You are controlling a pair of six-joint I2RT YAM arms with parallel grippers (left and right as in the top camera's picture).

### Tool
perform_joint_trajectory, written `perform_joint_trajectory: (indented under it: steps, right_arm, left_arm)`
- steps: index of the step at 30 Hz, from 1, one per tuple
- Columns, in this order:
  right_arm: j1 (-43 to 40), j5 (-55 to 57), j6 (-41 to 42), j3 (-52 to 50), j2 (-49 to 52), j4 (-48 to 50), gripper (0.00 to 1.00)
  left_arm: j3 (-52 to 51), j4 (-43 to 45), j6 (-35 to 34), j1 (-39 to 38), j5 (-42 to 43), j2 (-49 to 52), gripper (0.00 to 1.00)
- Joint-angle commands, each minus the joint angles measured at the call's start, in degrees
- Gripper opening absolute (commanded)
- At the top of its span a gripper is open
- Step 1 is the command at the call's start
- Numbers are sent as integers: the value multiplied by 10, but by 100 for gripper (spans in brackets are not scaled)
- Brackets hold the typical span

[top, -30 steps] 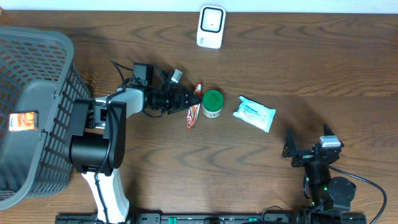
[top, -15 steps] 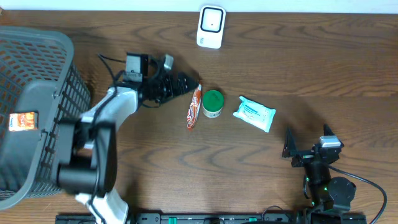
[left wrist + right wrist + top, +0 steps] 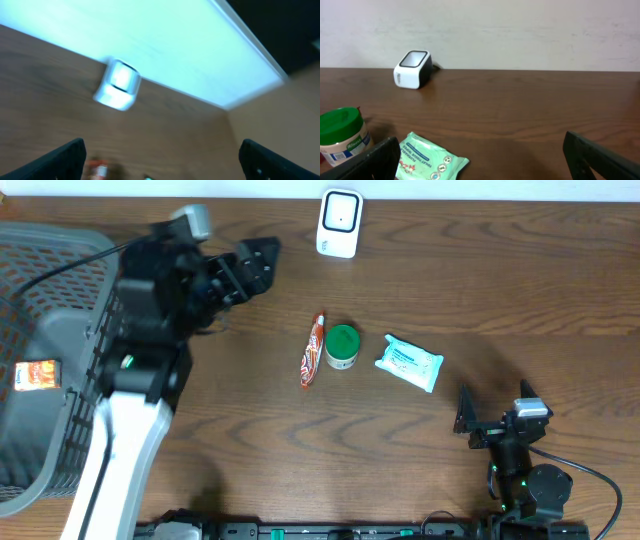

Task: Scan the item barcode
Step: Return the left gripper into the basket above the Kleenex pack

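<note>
The white barcode scanner [image 3: 339, 223] stands at the table's back edge, and shows blurred in the left wrist view [image 3: 117, 85] and clearly in the right wrist view [image 3: 412, 69]. An orange tube [image 3: 313, 350] lies mid-table, touching or nearly touching a green-lidded jar [image 3: 342, 347]. A pale green wipes packet [image 3: 409, 362] lies to their right. My left gripper [image 3: 262, 265] is raised at the back left, open and empty, well away from the tube. My right gripper [image 3: 495, 404] rests open near the front right, empty, with the wipes packet [image 3: 430, 160] ahead of it.
A large grey mesh basket [image 3: 60, 270] fills the left side, with an orange packet [image 3: 38, 373] inside it. The left arm's body stretches along the basket's right wall. The jar [image 3: 340, 135] sits at the left edge of the right wrist view.
My left gripper opened off the orange tube, then lifted and swung back and to the left. The tube stays on the table beside the jar. The right arm has not moved.
</note>
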Motion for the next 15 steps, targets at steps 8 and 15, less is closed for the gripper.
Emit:
perform_joint_trajectory:
  steps: [8, 15]
  right_arm:
    - [6, 5, 7, -1, -2, -3, 99]
    - [6, 5, 7, -1, -2, -3, 99]
  left_arm:
    - [7, -158, 10, 0, -475, -145, 98]
    - [7, -167, 13, 0, -566, -173, 98]
